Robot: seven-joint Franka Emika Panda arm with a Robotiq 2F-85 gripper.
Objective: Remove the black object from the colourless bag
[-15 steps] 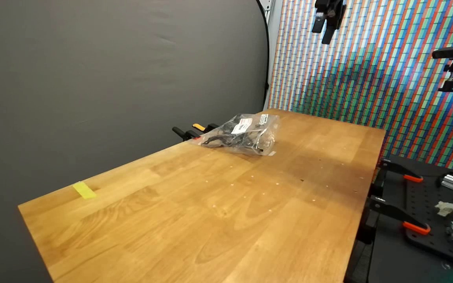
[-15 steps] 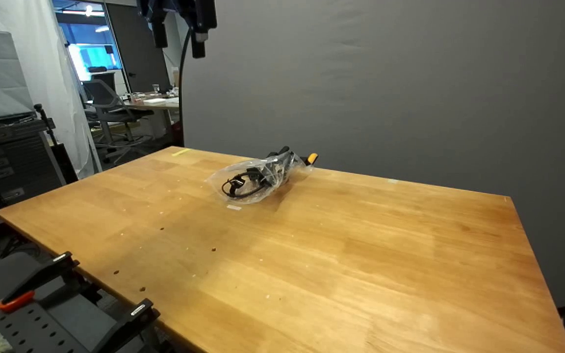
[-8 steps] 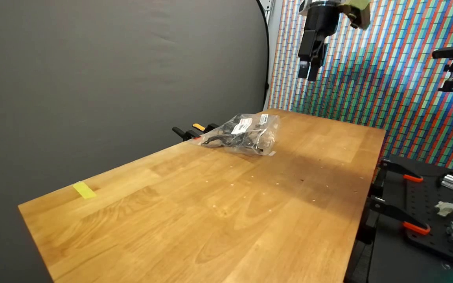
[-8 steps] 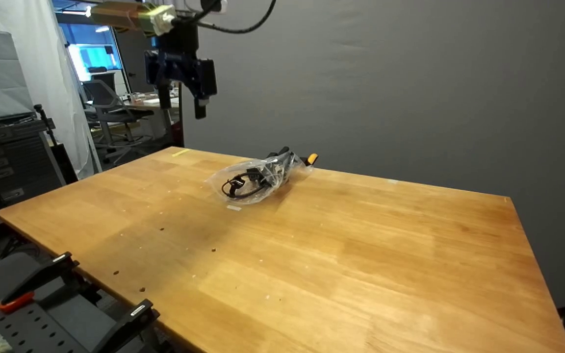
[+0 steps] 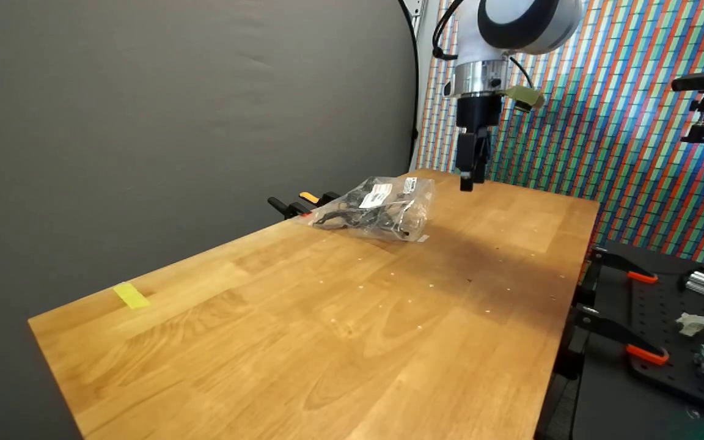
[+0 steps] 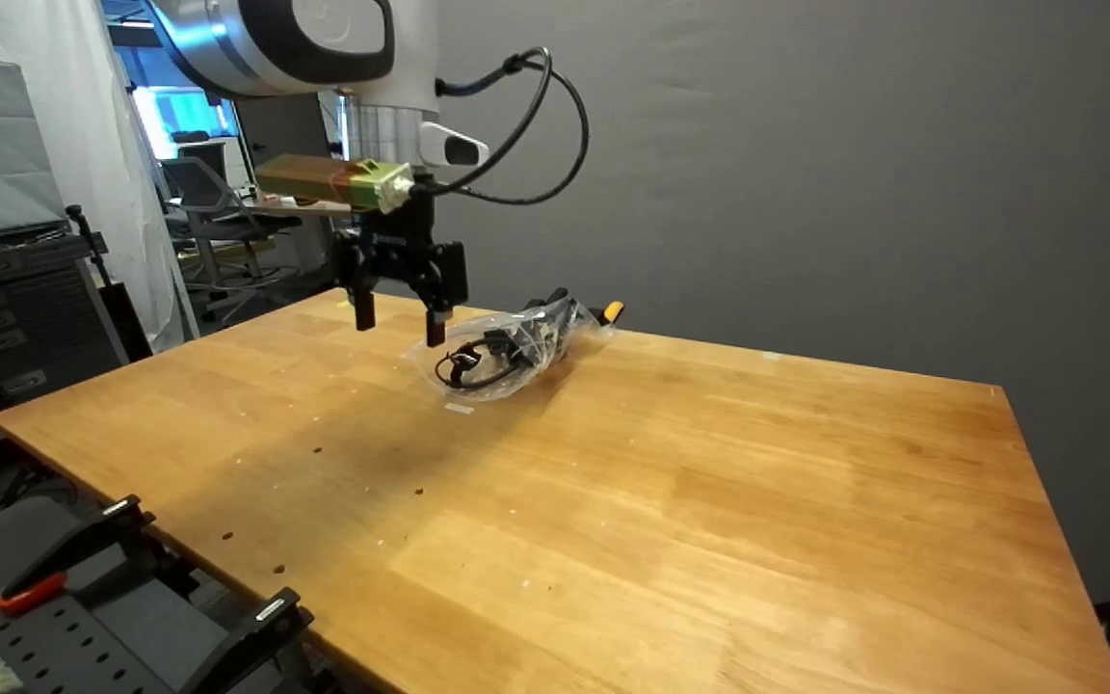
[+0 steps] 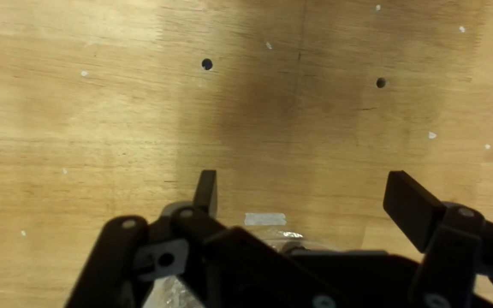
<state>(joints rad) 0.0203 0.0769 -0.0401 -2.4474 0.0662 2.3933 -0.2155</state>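
A clear plastic bag (image 5: pixel 420 211) with white labels lies near the table's edge. It also shows in the other exterior view (image 6: pixel 563 333). The black object (image 6: pixel 505 345), with a looped black cable, is inside the bag and dark through the plastic (image 5: pixel 333 217). My gripper (image 6: pixel 401 333) points down, fingers spread and empty, above the table beside the bag's cable end. In an exterior view the gripper (image 5: pixel 472 182) is apart from the bag. In the wrist view the bag's edge (image 7: pixel 173 295) shows at the bottom, mostly hidden behind the open gripper (image 7: pixel 302 192).
The bag lies on a wooden table (image 5: pixel 327 366). A clamp with a yellow end (image 6: pixel 613 312) sits at the table edge behind the bag. Black clamps with orange parts (image 5: pixel 645 354) hold the opposite edge. Yellow tape (image 5: pixel 131 295) and a white tape strip (image 7: pixel 265 219) are on the table.
The arm and gripper have come down from above the scene to lower over the table, closer to the bag. The bag and black object have not moved. The gripper stays open.
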